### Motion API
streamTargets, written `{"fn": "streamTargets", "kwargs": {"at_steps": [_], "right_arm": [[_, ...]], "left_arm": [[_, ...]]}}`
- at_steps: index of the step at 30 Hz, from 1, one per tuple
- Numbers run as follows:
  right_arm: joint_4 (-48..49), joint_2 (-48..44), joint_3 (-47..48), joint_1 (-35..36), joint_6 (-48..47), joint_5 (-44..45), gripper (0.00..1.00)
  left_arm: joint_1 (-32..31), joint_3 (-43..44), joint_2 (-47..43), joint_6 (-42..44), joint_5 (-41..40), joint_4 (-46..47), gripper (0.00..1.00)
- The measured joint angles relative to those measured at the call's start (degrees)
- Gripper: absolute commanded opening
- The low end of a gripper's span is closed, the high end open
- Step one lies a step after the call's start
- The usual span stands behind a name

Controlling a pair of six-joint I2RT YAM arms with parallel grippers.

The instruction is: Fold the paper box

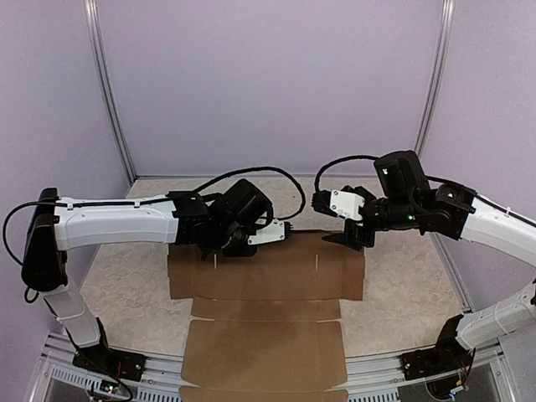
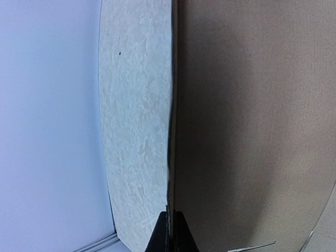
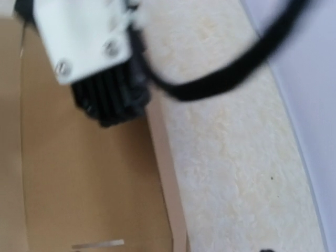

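Observation:
The paper box (image 1: 268, 280) is a flat brown cardboard sheet lying between the arms and reaching the table's near edge. Its rear panel is lifted off the table. My left gripper (image 1: 239, 243) is shut on that panel's top edge near its left end. In the left wrist view the fingertips (image 2: 164, 233) pinch the thin cardboard edge, with the panel (image 2: 252, 131) filling the right side. My right gripper (image 1: 345, 240) hovers at the panel's right end, open with nothing in it. The right wrist view shows the cardboard (image 3: 89, 184) and the left gripper's white housing (image 3: 89, 42); its own fingers are outside the picture.
The table top (image 1: 410, 285) is pale and mottled, with lilac walls behind and at both sides. A metal rail (image 1: 377, 364) runs along the near edge. A black cable (image 3: 226, 79) loops from the left wrist above the table.

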Motion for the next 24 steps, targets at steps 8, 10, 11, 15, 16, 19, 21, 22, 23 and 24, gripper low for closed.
{"fn": "streamTargets", "kwargs": {"at_steps": [8,10,11,15,16,19,21,22,23,24], "right_arm": [[-1.3,4.7,0.0,0.5,-7.6,0.3,0.61],[-1.1,5.8,0.0,0.6,-8.3,0.5,0.58],[-1.0,6.4,0.0,0.6,-8.5,0.7,0.56],[-0.1,9.2,0.0,0.6,-9.0,2.0,0.50],[0.2,9.7,0.0,0.6,-9.1,2.4,0.48],[1.3,10.6,0.0,0.6,-9.4,3.2,0.42],[2.0,10.8,0.0,0.6,-9.6,3.6,0.39],[2.2,10.9,0.0,0.6,-9.7,3.7,0.36],[2.5,11.0,0.0,0.6,-9.8,3.8,0.33],[2.7,11.2,0.0,0.6,-9.9,4.0,0.31]], "left_arm": [[-0.9,-0.7,-0.7,0.3,1.2,0.1,0.00],[-1.0,-0.8,-0.7,0.4,1.4,0.1,0.00],[-1.0,-0.8,-0.7,0.4,1.6,0.1,0.00],[-1.1,-0.8,-0.7,0.4,2.0,0.1,0.00],[-1.1,-0.8,-0.7,0.4,2.0,0.1,0.00],[-1.2,-0.8,-0.7,0.3,2.1,-0.1,0.00],[-1.3,-0.8,-0.7,0.3,2.1,-0.2,0.00],[-1.4,-0.8,-0.7,0.3,2.1,-0.3,0.00],[-1.6,-0.8,-0.7,0.2,2.1,-0.3,0.00],[-1.7,-0.8,-0.7,0.2,2.1,-0.3,0.00]]}}
